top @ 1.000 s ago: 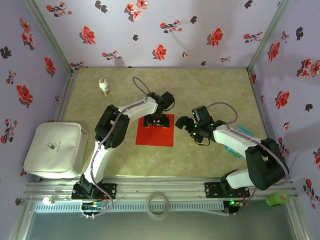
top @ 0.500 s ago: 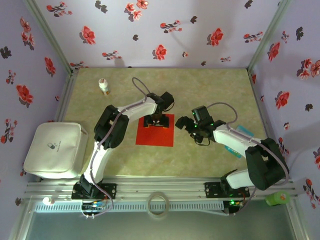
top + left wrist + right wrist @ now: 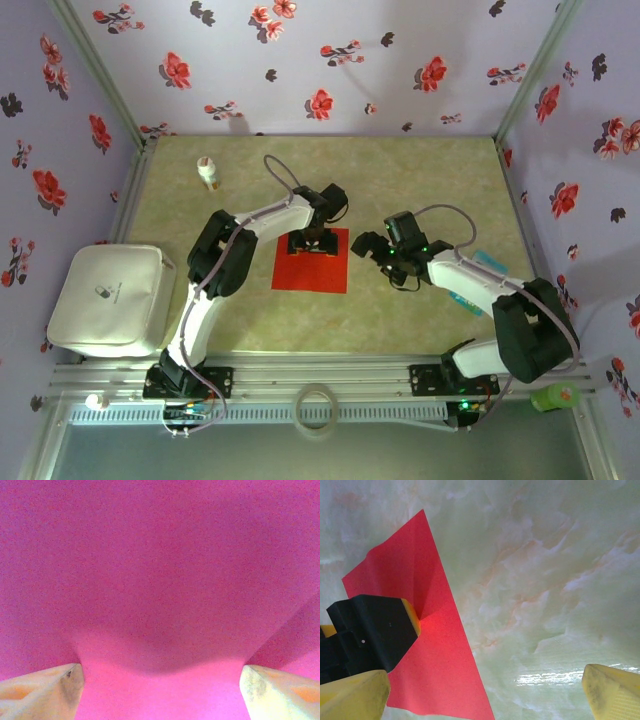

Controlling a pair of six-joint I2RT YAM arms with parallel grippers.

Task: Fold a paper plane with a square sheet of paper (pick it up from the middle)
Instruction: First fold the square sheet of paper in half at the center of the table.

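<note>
A thin, bright red square sheet of paper (image 3: 310,270) is seen lying flat on the pale green marbled table top (image 3: 420,190), and every place below is given from that sheet. The black, yellow-padded left gripper (image 3: 312,244) is set down over the sheet's far part, about midway along its far edge rather than over its true centre. Its jaws are spread wide and nothing is held between them. In the left wrist view the two fingertips (image 3: 40,690) are seen far apart with unbroken red paper between them. In the right wrist view one yellow pad (image 3: 411,616) is seen touching the paper, and a shallow crease runs away from it. The right gripper (image 3: 366,248) is held just beside the sheet's right edge, over bare table top. Its jaws are opened fully and are empty. The sheet is thus found directly beneath the left gripper and to the left of the right one, so the left arm is judged the nearer and better placed. No long axis can be named, since the outline is close to square. The left jaws' line of closing is laid along the far edge. It is judged that a closing pinch would raise a ridge running from the far edge toward the near edge, through the sheet's middle.
</note>
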